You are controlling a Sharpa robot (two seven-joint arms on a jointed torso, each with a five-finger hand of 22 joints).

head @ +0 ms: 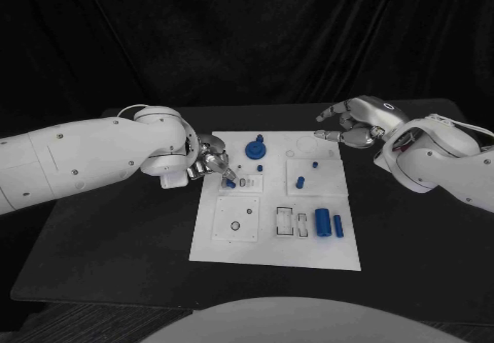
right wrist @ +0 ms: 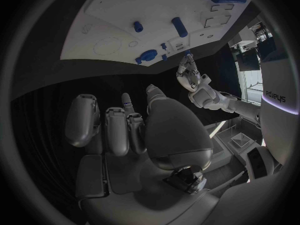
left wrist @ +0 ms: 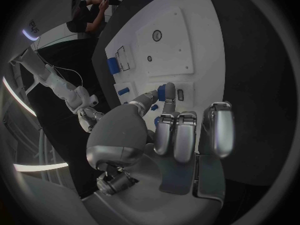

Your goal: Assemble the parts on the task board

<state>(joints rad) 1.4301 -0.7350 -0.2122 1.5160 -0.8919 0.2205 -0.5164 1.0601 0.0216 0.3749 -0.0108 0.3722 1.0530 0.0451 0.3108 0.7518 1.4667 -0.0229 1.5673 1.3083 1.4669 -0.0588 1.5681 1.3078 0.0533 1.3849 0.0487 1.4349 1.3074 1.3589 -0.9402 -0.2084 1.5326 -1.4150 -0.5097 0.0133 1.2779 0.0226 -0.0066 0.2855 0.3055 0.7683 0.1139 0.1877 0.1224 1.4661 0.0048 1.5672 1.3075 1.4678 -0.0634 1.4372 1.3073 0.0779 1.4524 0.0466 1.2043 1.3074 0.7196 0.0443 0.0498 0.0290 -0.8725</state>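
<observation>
The left arm reaches in over the table, and the left hand (head: 209,166) is bent down over the left half of the board (head: 276,250). Its thumb and one finger pinch a small blue part (left wrist: 164,91) above the board; the other fingers (left wrist: 186,135) are curled in above it. In the head view that part (head: 228,183) sits right at the fingertips.

The right hand (head: 353,121) hangs off the board's far right corner, above the black table (head: 103,243), with its fingers loosely curled and nothing in them.

A blue gear (head: 255,149) stands on the board near the left hand. A short peg (head: 300,182) stands mid-board, and two cylinders (head: 328,222) lie side by side towards the near right edge, well apart from both hands.
</observation>
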